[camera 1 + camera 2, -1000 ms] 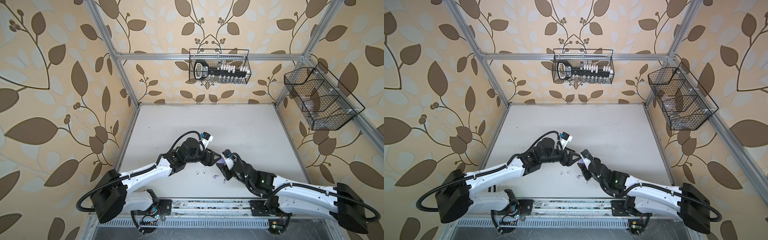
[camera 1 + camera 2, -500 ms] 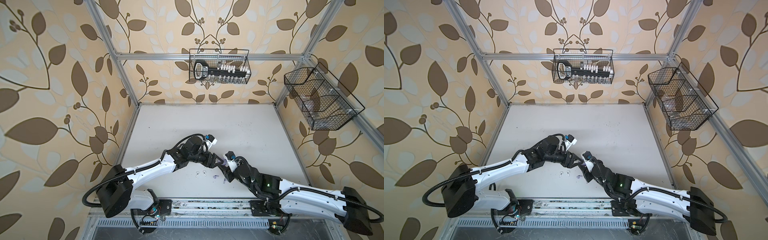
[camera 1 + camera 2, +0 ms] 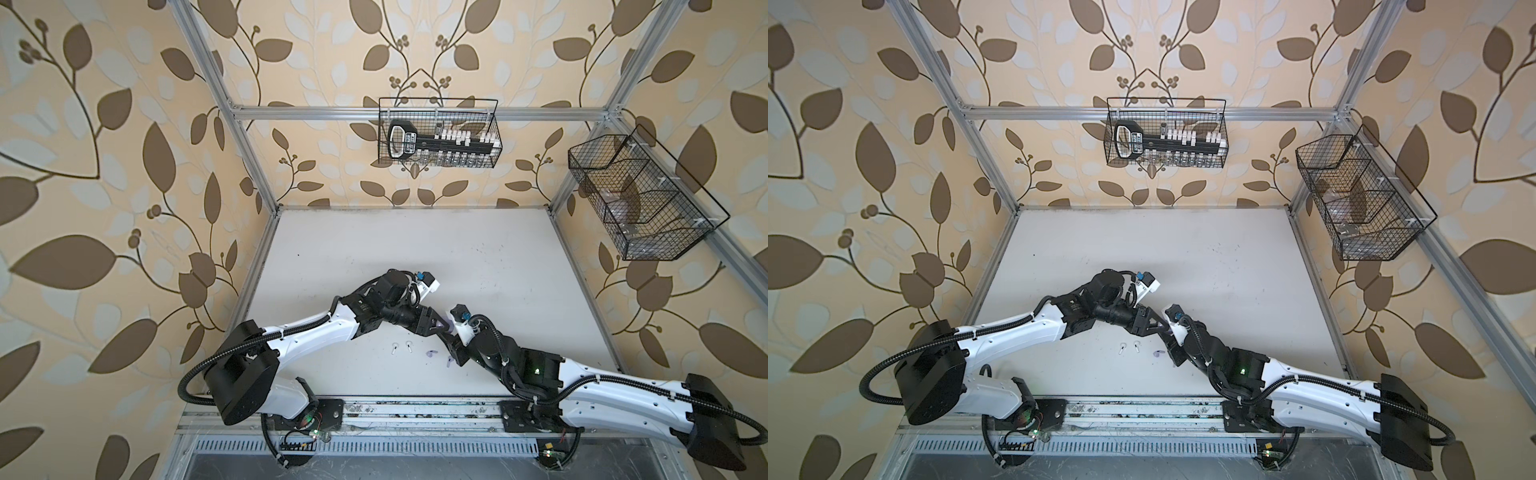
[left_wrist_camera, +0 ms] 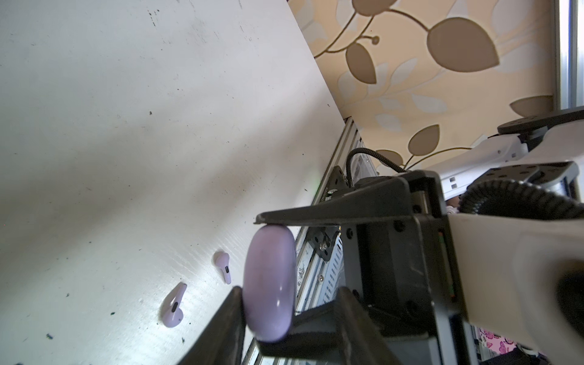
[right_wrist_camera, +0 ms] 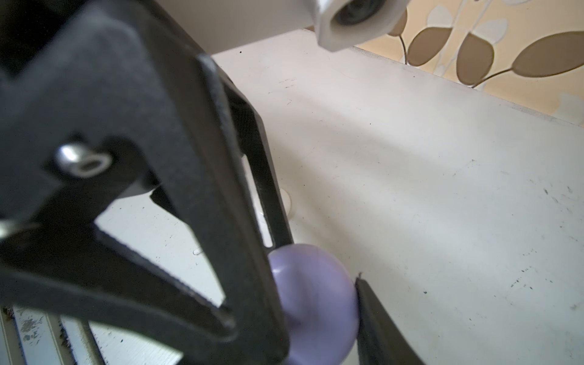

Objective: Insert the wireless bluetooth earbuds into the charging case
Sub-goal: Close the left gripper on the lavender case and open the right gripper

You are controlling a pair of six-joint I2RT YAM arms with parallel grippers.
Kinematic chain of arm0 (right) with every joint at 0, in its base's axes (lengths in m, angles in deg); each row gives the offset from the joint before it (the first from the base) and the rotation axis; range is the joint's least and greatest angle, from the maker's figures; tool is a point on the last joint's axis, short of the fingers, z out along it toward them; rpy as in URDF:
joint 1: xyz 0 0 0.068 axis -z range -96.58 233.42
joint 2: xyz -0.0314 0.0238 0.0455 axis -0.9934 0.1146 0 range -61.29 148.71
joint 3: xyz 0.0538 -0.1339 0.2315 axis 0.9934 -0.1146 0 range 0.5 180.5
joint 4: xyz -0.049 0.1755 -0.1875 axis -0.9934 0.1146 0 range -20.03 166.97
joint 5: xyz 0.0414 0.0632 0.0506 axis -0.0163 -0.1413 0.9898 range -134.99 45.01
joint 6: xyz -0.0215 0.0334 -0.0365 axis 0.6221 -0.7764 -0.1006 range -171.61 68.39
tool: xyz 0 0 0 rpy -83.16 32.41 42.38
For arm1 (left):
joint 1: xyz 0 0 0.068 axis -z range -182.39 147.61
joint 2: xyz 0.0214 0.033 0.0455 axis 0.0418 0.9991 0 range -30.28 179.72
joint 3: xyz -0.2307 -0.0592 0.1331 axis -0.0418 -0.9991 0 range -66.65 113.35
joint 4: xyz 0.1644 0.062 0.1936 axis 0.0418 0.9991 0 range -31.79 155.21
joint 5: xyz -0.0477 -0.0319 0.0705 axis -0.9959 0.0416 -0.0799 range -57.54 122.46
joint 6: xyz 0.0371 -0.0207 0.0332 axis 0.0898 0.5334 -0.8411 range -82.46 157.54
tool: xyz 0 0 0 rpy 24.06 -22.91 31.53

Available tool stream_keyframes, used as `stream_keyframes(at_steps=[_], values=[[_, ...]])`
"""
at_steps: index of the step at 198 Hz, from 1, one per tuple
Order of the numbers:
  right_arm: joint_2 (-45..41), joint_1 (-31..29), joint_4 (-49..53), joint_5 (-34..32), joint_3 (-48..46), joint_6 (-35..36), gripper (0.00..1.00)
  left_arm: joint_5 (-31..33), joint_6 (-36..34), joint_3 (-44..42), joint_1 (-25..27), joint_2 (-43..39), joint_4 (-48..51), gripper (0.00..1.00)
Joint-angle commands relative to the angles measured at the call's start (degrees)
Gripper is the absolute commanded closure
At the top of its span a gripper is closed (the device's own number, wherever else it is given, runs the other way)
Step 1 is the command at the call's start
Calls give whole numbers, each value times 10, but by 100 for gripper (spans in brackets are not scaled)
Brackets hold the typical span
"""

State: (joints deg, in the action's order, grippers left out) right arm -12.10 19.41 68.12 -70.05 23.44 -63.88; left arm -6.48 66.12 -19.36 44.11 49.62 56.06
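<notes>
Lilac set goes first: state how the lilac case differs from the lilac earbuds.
The lilac case is a rounded disc; the lilac earbuds are far smaller, stemmed. The case sits in the right hand, off the table; the earbuds lie loose on it. Both are lilac.

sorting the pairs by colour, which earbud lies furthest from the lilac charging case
The white earbud at the left end of the row in both top views; its white twin and the two lilac earbuds lie nearer the lilac charging case.
</notes>
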Motion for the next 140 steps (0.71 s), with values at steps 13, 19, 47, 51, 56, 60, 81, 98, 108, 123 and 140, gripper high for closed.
stream_keyframes(at_steps=[13,19,47,51,56,60,81,98,108,123,140], values=[[-3,-3,-11,-4,-1,11,85,-41,-1,22,6,6,-13,56],[-3,-3,-11,-4,0,11,85,-43,-1,22,7,7,-13,56],[-3,-2,-12,-4,2,16,85,-48,-3,25,10,13,-15,60],[-3,-2,-12,-4,2,17,85,-49,-2,25,11,13,-15,62],[-2,-2,-12,-4,3,17,85,-50,-1,25,11,14,-15,63],[-2,-2,-13,-3,3,18,85,-51,-1,26,11,14,-15,64],[0,-2,-14,-1,6,21,85,-58,-1,28,14,20,-17,67],[0,-2,-14,1,8,23,85,-59,-2,30,16,21,-18,67],[1,-2,-15,2,8,24,85,-60,-1,30,16,21,-20,67],[3,-2,-16,5,8,26,85,-65,2,29,17,21,-28,69],[5,-2,-19,6,10,28,85,-74,8,27,18,21,-39,71]])
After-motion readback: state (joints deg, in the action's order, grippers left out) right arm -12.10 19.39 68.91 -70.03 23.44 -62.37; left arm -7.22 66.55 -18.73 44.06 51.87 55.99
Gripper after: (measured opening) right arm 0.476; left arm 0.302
